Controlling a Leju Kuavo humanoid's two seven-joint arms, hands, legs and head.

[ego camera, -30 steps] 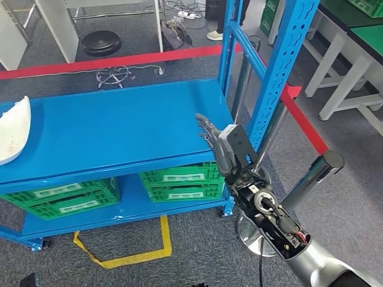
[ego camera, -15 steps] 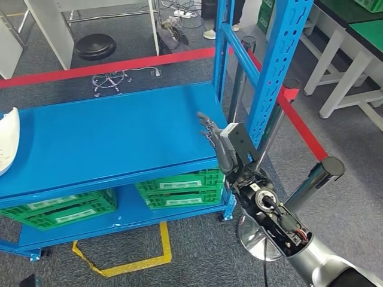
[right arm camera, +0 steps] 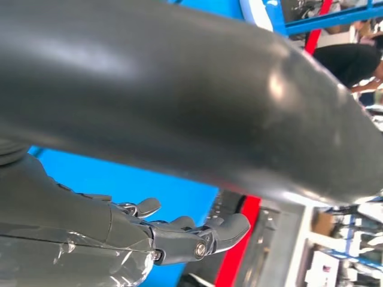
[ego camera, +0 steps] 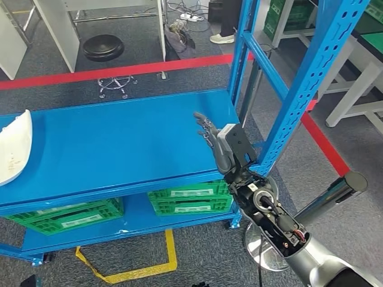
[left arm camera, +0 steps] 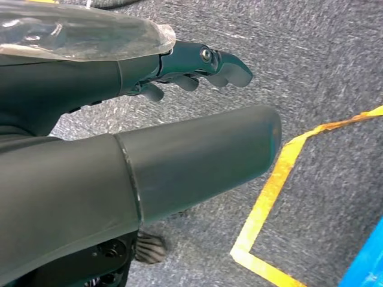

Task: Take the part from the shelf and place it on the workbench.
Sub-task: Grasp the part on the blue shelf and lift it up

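Note:
A white curved part [ego camera: 14, 146] lies on the blue shelf [ego camera: 117, 143] at its far left end. My right hand [ego camera: 212, 140] hovers over the shelf's right end, fingers stretched out and apart, holding nothing. It is far from the part. The right wrist view shows the same hand [right arm camera: 181, 233] with its fingers [right arm camera: 225, 230] extended above the blue surface. My left hand [left arm camera: 181, 131] hangs over grey carpet, thumb and fingers [left arm camera: 212, 63] straight, with nothing in it.
Blue perforated uprights [ego camera: 312, 84] rise just right of my right hand. Green crates [ego camera: 192, 200] sit on the lower shelf. A steel stanchion post [ego camera: 334, 191] stands beside my right arm. Red tape [ego camera: 113, 69] and a yellow floor outline [ego camera: 135, 272] mark the carpet. A black stool [ego camera: 103, 46] stands behind.
The whole picture has shifted, so the camera moved; the part now shows more fully at the left edge. My right hand stays over the shelf's right end.

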